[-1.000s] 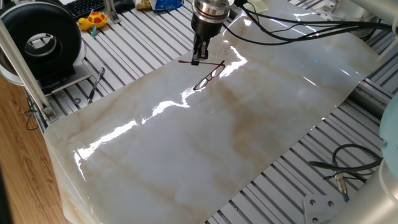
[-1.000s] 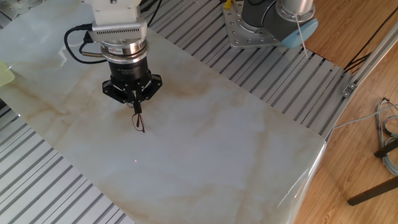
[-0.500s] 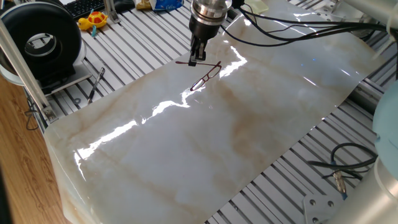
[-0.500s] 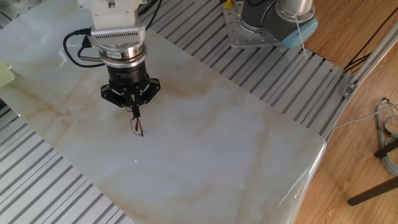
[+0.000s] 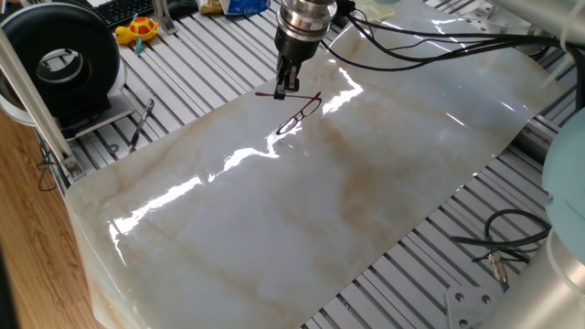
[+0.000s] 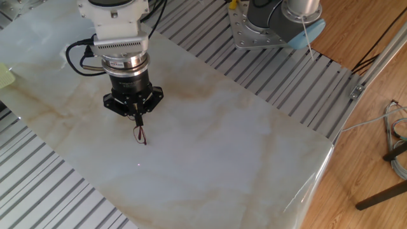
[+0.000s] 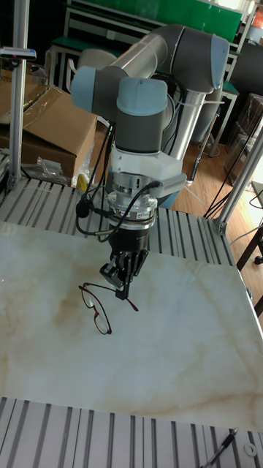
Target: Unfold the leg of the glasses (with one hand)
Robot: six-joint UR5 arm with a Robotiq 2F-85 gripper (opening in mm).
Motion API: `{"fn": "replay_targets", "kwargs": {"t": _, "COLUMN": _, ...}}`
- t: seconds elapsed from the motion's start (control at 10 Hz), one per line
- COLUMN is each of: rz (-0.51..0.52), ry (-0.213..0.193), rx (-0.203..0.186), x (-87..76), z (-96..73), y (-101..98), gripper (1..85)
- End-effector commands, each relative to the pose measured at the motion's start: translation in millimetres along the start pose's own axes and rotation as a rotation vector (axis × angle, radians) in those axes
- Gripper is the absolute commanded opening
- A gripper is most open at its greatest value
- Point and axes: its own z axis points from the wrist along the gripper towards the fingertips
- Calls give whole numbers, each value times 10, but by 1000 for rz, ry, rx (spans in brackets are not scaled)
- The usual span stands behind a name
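From one fixed view, my end effector (image 5: 287, 85) hangs over the far part of the pale marbled tabletop (image 5: 366, 210), fingers pointing straight down and drawn nearly together. Between their tips runs a thin dark line — one temple arm of the glasses (image 5: 298, 116), sticking out to the left of the fingers. The lenses and front rim hang just below and toward the camera, above the glossy sheet next to a bright streak of glare. Off the sheet, on the ribbed metal bed to the left, a black pen-like tool (image 5: 141, 123) lies at a slant, and a yellow toy (image 5: 137, 29) sits near the top edge beside a black round device (image 5: 59, 57).

From the other fixed view, I look down past my silver wrist onto the black end effector (image 6: 137, 119). The glasses (image 6: 139, 133) show only as a small reddish-brown shape right under the fingertips, touching them; I cannot tell from here which part is gripped.

The tall fixed view is the clearest — my end effector (image 7: 122, 287) is closed narrowly on a slim temple arm, held roughly level above the tabletop (image 7: 183, 365). The front of the glasses (image 7: 96, 308) hangs off to the left with its rims slanting down toward the surface, and the arm's free end pokes out to the right of my fingers.
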Motion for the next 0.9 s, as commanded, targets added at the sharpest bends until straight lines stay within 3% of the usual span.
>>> {"fn": "replay_targets", "kwargs": {"t": 0.0, "rz": 4, "ry": -17, "rx": -12, "x": -34, "z": 17, "y": 27, "gripper": 13}}
{"fn": "replay_targets", "kwargs": {"t": 0.8, "rz": 5, "ry": -29, "rx": -15, "x": -27, "z": 29, "y": 25, "gripper": 13}}
